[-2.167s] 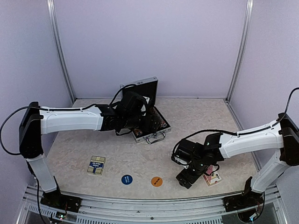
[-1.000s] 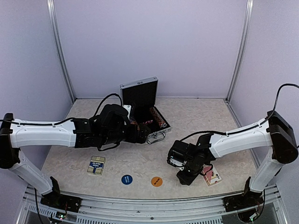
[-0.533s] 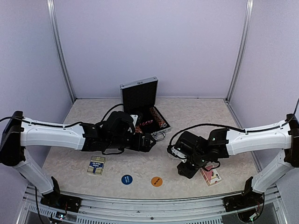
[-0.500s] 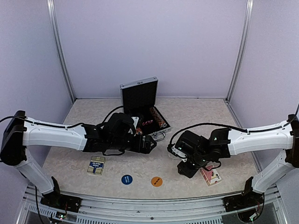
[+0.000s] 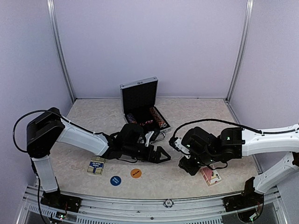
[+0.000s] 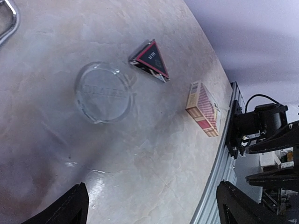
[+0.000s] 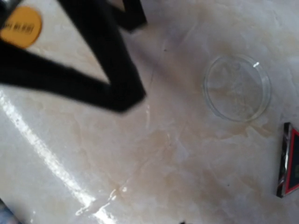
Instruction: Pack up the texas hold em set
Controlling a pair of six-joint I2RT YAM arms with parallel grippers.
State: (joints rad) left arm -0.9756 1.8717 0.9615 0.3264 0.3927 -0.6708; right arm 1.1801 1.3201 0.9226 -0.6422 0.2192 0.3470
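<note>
Briefcase (image 5: 142,111) open at back of counter (image 5: 93,126), chips (image 5: 156,120) inside, lid up to take rest.
Left fingers (image 6: 74,205) spread wide, empty, aimed at clear disc (image 6: 103,92) — likely next pick.
Triangle (image 6: 150,59) and red deck (image 6: 202,108) just beyond.
Right fingers (image 5: 188,166) close by — part open.
Blue deck (image 5: 96,164), blue disc (image 5: 115,180), orange disc (image 5: 136,173) loose near front edge.

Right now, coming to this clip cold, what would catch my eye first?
The open silver briefcase at the back middle of the table, lid upright, striped chips inside, stands out first. In front of it the left claw, spread wide and empty, hangs low near a clear disc and a dark triangle. A blue disc and an orange disc lie near the front edge.
</note>
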